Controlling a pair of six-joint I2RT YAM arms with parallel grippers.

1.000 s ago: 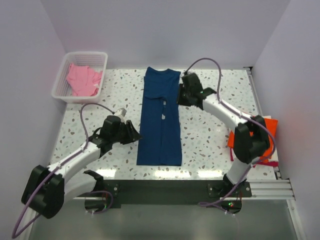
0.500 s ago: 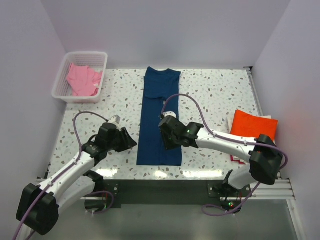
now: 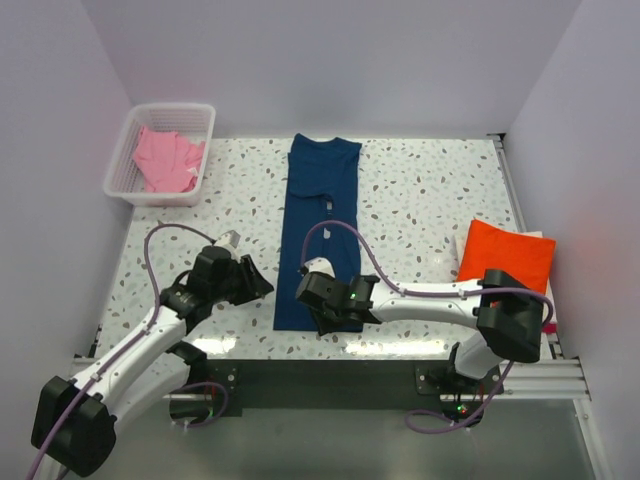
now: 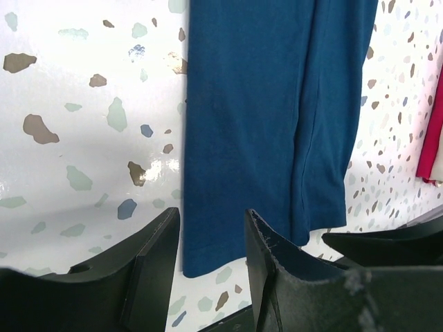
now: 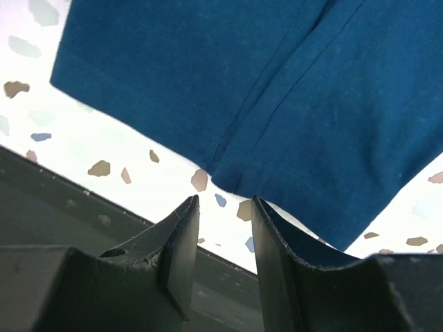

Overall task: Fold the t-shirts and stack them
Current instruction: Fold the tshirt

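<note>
— Right end effector (image 3: 328, 318) first: where do you see it from above?
— Low over the near hem of the navy t-shirt (image 3: 322, 200), which lies as a long narrow strip down the middle of the table (image 3: 430, 190). Your left end effector (image 3: 258, 280) sits just beside the strip's left edge. An orange t-shirt (image 3: 505, 255) lies folded at the right, and a pink t-shirt (image 3: 165, 160) is crumpled in the basket (image 3: 208, 112).
— And the left wrist view?
— Jaws spread, nothing between them. The strip's near left corner lies just ahead, flat on the table.
— The right wrist view?
— Jaws apart too, though narrowly, and empty, with the stitched hem just beyond the fingertips (image 5: 176, 242).
— How will it handle?
— I'd judge it light, limp and layered. Pinch each near corner through all the layers, right at the hem, or the top ply may slide. Lift both corners together, because slack cloth sags and wrinkles the fold.
</note>
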